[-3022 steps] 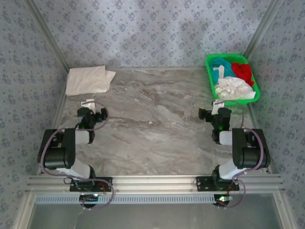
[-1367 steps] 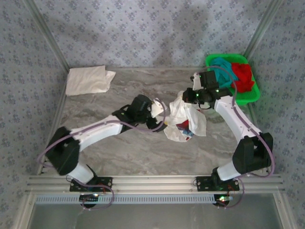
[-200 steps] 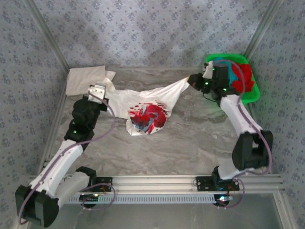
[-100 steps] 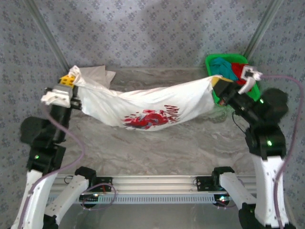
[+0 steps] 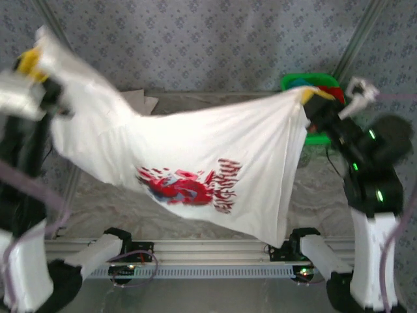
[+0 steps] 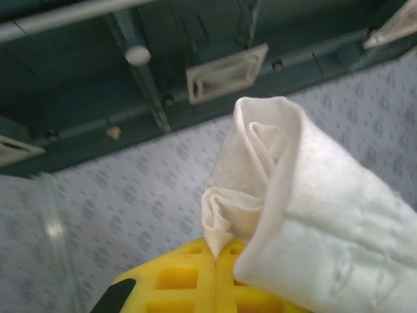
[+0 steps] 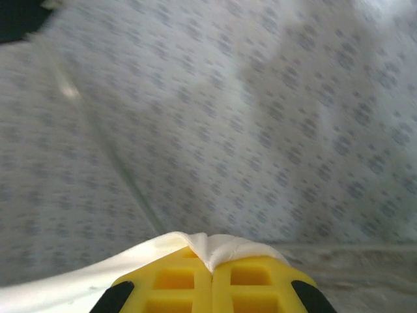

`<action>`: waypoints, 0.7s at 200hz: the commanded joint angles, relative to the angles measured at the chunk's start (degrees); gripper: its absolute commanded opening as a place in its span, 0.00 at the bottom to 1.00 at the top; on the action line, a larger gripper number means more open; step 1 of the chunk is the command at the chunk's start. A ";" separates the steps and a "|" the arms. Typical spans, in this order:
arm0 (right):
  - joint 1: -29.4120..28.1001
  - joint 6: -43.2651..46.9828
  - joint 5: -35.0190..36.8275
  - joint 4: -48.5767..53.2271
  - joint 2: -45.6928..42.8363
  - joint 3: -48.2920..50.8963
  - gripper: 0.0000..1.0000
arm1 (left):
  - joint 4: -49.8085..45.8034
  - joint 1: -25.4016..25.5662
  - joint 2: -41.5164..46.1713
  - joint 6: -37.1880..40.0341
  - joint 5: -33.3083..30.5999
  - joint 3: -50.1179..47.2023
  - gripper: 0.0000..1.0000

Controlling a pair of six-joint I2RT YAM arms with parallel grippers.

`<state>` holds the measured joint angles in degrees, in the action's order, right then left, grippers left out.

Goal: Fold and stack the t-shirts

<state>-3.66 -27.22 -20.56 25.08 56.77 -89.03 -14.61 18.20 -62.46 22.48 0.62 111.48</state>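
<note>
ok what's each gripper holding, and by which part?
Both hold the white printed t-shirt, stretched in the air: the left gripper pinches a bunched upper corner, the right gripper the opposite upper corner.

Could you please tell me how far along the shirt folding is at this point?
Early on. Done: at most one white shirt, its corner lying at the far left of the table. In hand: the left gripper and right gripper each pinch the printed t-shirt, spread in the air, not yet folded. Left: folding and stacking it, plus the teal and red clothes in the green basket.
</note>
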 commanded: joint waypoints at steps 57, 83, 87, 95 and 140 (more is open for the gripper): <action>1.57 4.10 13.15 -12.65 42.00 -8.38 0.00 | -20.24 -7.99 -72.49 1.60 10.03 54.78 0.01; 1.68 0.99 14.03 -13.29 55.99 -15.65 0.54 | -14.38 -8.61 -88.81 3.22 7.99 62.98 0.97; 1.94 0.64 13.17 -12.45 57.80 -17.50 0.57 | -12.65 -8.62 -89.07 3.35 6.99 61.38 0.98; 2.25 0.40 11.58 -10.89 60.59 -21.44 0.59 | -10.99 -8.69 -89.24 3.12 5.63 59.94 0.98; 0.72 4.98 14.93 -4.50 55.01 -27.27 1.00 | -24.62 -9.24 -78.26 -7.95 6.38 63.88 0.98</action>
<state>-2.00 -24.86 -7.94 18.65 120.68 -112.95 -34.02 9.15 -156.03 20.01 6.44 170.32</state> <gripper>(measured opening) 0.953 0.980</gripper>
